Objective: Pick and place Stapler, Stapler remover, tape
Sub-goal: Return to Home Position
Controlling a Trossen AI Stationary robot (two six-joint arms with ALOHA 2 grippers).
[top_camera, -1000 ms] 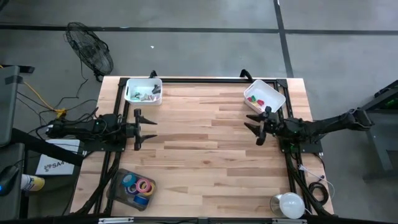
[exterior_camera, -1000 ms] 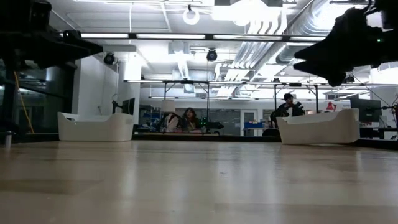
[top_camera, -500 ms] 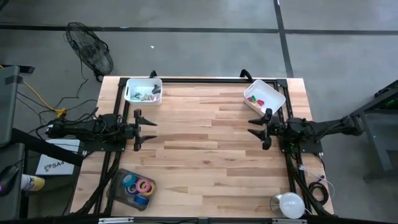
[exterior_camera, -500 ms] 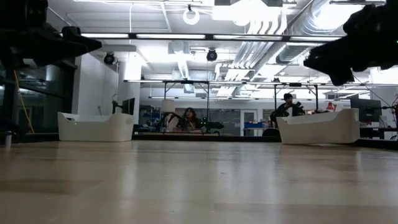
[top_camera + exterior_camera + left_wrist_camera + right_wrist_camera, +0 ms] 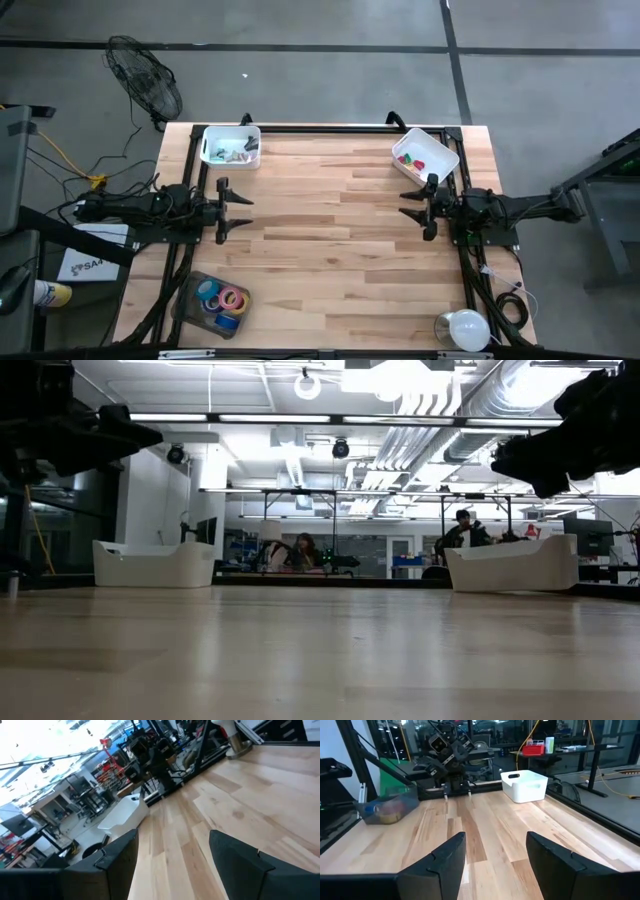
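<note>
Two pincers face each other, well apart: the left pincer (image 5: 238, 208) and the right pincer (image 5: 410, 207), both spread wide, holding nothing. Two white bins: the right bin (image 5: 441, 146) is just beside the right pincer, its red and green contents too small to count. The left bin (image 5: 207, 135) is near the left pincer, its contents greyish and unclear. One tray (image 5: 190, 287) on the left pincer's other side holds at least five tape (image 5: 232, 298) rolls, partly overlapping.
</note>
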